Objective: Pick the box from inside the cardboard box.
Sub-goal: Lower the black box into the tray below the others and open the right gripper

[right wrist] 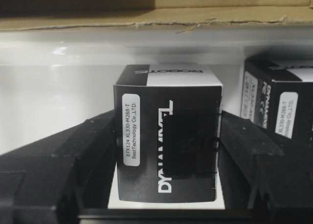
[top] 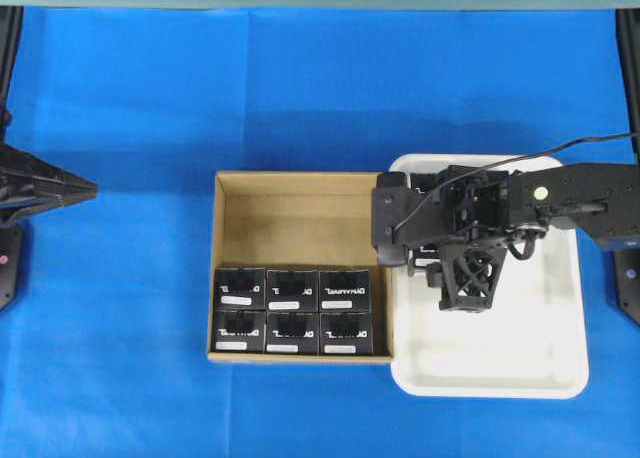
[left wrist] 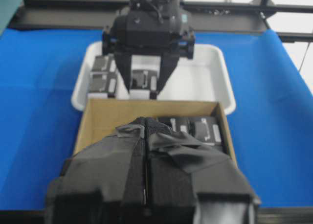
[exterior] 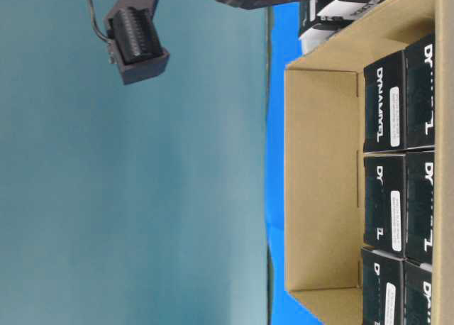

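One black box [right wrist: 167,145] sits between the two fingers [right wrist: 73,160] of the right gripper [left wrist: 143,82], which press against its sides, pinching it; its white label faces the wrist camera. This box is over the white tray [top: 560,378], not in the cardboard box [top: 300,218], and the pictures do not settle whether it rests on the tray floor or hangs just above it. Just beside it in the tray stand other black boxes [left wrist: 103,77], close to the gripper's flank and crowding that side. The tray's near wall touches the carton's wall, so the brown edge rises right behind the held box in the right wrist view. Inside the carton six identical boxes [top: 293,311] fill two rows along one wall, packed touching one another; the rest of the carton floor is bare cardboard. The left gripper [left wrist: 145,170] is well apart, at the left edge of the blue cloth [top: 120,128], with its taped fingers pressed together and holding nothing.
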`<action>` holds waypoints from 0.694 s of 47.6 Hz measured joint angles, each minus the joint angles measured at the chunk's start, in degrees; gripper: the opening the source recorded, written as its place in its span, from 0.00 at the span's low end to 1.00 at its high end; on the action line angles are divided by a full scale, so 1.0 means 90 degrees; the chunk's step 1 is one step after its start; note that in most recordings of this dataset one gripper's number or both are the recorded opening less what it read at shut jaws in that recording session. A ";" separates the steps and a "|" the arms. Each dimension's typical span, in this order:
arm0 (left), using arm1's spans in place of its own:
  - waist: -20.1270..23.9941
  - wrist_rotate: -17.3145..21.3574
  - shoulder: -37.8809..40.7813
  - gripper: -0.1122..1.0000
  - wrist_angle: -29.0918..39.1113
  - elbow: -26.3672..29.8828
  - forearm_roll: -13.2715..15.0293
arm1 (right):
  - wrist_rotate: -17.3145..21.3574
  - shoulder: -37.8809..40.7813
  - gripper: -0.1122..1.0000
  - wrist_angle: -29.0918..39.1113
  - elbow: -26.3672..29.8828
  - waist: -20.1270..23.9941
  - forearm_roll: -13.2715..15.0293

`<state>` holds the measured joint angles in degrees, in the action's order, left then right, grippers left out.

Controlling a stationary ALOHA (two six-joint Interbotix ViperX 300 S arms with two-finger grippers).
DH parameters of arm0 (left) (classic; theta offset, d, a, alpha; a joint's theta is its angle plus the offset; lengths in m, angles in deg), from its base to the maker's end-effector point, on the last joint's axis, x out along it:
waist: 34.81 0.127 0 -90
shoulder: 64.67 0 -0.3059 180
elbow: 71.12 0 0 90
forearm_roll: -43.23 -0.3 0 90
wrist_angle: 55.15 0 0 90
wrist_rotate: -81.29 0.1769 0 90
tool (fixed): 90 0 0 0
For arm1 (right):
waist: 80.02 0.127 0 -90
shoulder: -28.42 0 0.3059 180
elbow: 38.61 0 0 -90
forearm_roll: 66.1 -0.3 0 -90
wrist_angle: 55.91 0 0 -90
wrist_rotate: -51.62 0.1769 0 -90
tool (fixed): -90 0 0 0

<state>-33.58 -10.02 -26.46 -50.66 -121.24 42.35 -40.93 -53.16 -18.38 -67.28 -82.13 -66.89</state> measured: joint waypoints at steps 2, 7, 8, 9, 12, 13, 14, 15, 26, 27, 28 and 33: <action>0.0000 0.0000 0.0000 0.05 0.0000 0.0010 0.0000 | 0.0000 0.0020 0.65 -0.0010 -0.0010 -0.0029 0.0010; 0.0000 0.0000 0.0000 0.05 0.0000 0.0029 0.0000 | -0.0010 0.0068 0.65 -0.0107 -0.0039 -0.0107 0.0029; 0.0000 0.0000 0.0000 0.05 0.0000 0.0029 0.0000 | -0.0010 0.0078 0.65 -0.0127 -0.0049 -0.0107 0.0029; 0.0000 0.0000 0.0000 0.05 0.0010 0.0039 0.0000 | 0.0000 0.0088 0.65 -0.0166 -0.0059 -0.0117 0.0029; 0.0000 0.0000 0.0000 0.05 0.0000 0.0029 0.0000 | -0.0010 0.0107 0.65 -0.0254 -0.0078 -0.0107 0.0029; 0.0000 0.0000 0.0000 0.05 0.0000 0.0039 0.0000 | -0.0010 0.0117 0.65 -0.0273 -0.0078 -0.0107 0.0029; 0.0000 0.0000 0.0000 0.05 0.0010 0.0039 0.0010 | -0.0010 0.0117 0.65 -0.0293 -0.0088 -0.0107 0.0029; 0.0000 0.0000 0.0000 0.05 0.0010 0.0039 0.0000 | 0.0000 0.0117 0.65 -0.0313 -0.0088 -0.0107 0.0029; -0.0010 0.0000 0.0000 0.05 0.0000 0.0039 0.0010 | -0.0010 0.0117 0.65 -0.0371 -0.0146 -0.0107 0.0029; 0.0000 0.0000 0.0000 0.05 0.0010 0.0039 0.0000 | -0.0010 0.0117 0.65 -0.0381 -0.0146 -0.0107 0.0029; 0.0000 0.0000 0.0010 0.05 0.0010 0.0039 0.0010 | -0.0010 0.0117 0.65 -0.0381 -0.0146 -0.0107 0.0020; 0.0000 0.0000 0.0000 0.05 0.0000 0.0029 0.0000 | -0.0010 0.0117 0.65 -0.0391 -0.0146 -0.0107 0.0029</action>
<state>-33.58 -10.02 -26.46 -50.66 -120.98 42.35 -41.02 -52.11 -21.90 -68.60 -83.10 -66.63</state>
